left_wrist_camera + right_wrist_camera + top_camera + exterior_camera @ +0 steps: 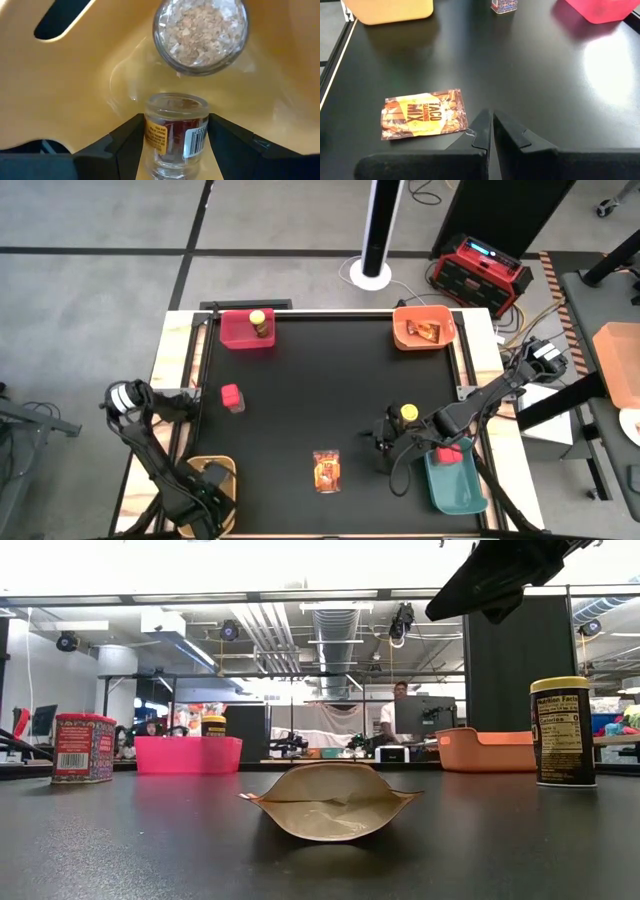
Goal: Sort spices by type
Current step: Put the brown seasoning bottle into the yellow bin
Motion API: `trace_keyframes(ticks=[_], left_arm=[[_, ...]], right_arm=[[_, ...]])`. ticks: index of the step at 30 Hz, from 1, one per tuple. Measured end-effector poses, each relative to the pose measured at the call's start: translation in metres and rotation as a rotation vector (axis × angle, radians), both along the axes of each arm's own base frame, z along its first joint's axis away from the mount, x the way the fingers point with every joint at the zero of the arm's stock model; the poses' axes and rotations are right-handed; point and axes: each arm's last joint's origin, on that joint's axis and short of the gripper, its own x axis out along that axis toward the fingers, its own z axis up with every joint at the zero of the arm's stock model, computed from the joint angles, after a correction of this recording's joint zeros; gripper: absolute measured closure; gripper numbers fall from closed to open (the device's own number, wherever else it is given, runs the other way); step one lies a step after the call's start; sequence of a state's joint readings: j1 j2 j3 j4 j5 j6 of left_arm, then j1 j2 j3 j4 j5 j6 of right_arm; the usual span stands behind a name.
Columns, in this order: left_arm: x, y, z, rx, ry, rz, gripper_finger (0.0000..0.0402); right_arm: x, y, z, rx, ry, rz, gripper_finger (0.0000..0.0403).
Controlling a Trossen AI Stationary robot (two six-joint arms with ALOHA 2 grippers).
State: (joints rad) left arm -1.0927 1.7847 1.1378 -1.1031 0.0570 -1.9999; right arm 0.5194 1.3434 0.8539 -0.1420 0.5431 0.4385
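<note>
The taco seasoning packet [424, 114] lay flat on the black table [545, 90], just ahead of the right gripper [491, 131] and to one side, its fingers pressed together, empty. The left gripper [172, 142], farther off, straddled a small glass jar [175, 132] in the yellow bin [75, 80].

Black-topped desk [300, 400]. Directly on it: pink bin [243, 332] upper left; orange bin [423, 329] upper right; yellow bin [212, 480] lower left; teal bin [455, 483] lower right; red spice tin [232, 397] left of centre; yellow-lidded jar [407, 415] right of centre; taco seasoning packet [327, 470] bottom centre.
</note>
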Motion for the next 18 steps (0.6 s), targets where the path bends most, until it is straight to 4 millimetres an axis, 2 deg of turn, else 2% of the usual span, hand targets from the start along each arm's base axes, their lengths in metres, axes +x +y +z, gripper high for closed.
trace_keyframes(ticks=[10, 18], left_arm=[[0.0004, 0.0003, -0.0004, 0.005, -0.013, -0.057, 0.0204], [0.0005, 0.0010, -0.0003, 0.015, -0.018, -0.086, 0.0235]], right_arm=[[0.0001, -0.0001, 0.0001, -0.002, -0.003, -0.003, 0.0390], [0.0001, -0.0001, 0.0001, -0.003, -0.002, -0.004, 0.0390]])
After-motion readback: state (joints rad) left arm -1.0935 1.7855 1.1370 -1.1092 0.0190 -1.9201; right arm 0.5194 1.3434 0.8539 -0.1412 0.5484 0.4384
